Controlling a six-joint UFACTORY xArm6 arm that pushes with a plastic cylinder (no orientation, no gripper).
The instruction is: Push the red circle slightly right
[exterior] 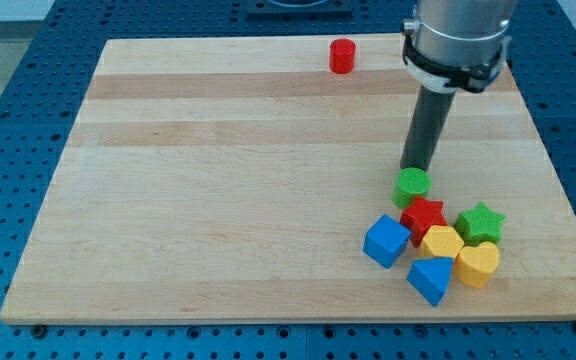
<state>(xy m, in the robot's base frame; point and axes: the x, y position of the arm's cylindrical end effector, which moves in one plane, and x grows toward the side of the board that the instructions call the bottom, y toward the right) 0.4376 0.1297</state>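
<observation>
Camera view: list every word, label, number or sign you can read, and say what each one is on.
None: no legible text shows anywhere in this view.
The wooden board bears only grain.
The red circle, green circle, red star and the other blocks have plain faces.
My tip, just above the green circle, and the grey arm housing carry no readable marking.

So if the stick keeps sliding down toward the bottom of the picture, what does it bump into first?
Probably the green circle: my tip sits just above it in the view, nearly touching. The red star lies right behind it.
</observation>
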